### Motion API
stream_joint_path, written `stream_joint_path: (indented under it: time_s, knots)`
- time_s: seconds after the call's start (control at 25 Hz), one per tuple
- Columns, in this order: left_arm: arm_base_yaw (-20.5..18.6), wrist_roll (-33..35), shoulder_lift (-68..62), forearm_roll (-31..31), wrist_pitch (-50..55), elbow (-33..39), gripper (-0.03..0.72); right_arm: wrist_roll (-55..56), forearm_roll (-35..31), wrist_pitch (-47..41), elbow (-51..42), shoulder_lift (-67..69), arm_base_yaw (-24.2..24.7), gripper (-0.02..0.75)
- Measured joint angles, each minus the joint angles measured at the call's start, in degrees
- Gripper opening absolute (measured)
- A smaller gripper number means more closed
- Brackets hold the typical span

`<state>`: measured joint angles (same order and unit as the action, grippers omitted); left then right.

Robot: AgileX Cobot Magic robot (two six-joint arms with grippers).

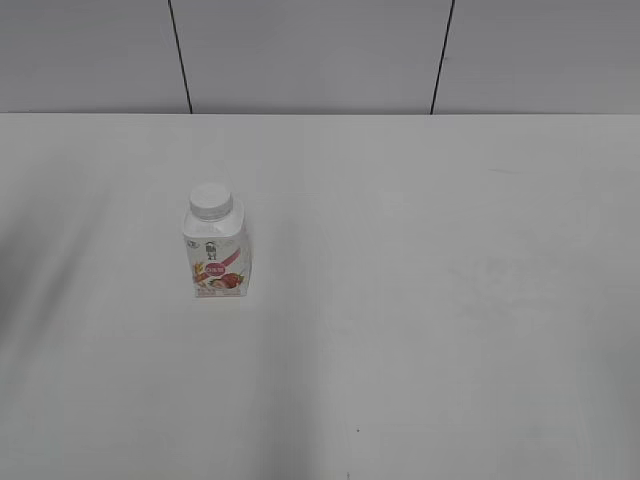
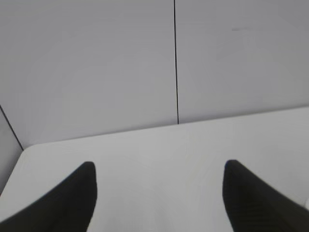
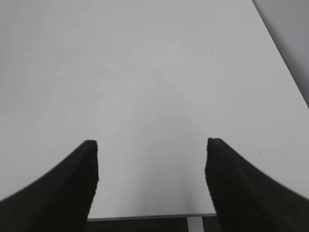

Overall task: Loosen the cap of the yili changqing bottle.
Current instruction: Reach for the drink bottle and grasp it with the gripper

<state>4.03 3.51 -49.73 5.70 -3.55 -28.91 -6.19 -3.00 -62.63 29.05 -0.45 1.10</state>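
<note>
Dark fingers (image 2: 72, 203) of the left gripper (image 2: 159, 193) are seen spread wide over bare table (image 2: 159, 154), nothing between them. Right gripper (image 3: 152, 179) fingers are likewise held apart above the table's edge, empty. Left of centre on the table, the bottle (image 1: 217, 255) is stood upright, long axis vertical, cap (image 1: 211, 200) uppermost and seemingly seated on the neck. Its label is turned toward the exterior camera.

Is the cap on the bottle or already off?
On. The white cap sits squarely on the neck of the upright bottle; whether it has been loosened cannot be told. Neither gripper is near it.
</note>
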Motion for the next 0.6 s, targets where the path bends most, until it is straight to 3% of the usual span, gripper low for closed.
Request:
stream_joint_path:
  time_s: [0.16,0.32,0.44,0.6]
  knots:
    - [0.10,-2.76,-8.08,8.49,-5.46,1.75,0.499,0.00,0.00,0.00,0.00,0.00,0.00,0.546]
    - [0.13,-14.27,-17.26,19.62,-14.16,1.85,0.499,0.00,0.00,0.00,0.00,0.00,0.00,0.546]
    - [0.13,-20.29,-23.75,24.43,-20.07,1.85,0.499,0.00,0.00,0.00,0.00,0.00,0.00,0.546]
    - [-0.27,-22.31,-28.75,28.62,-23.38,1.85,0.499,0.00,0.00,0.00,0.00,0.00,0.00,0.546]
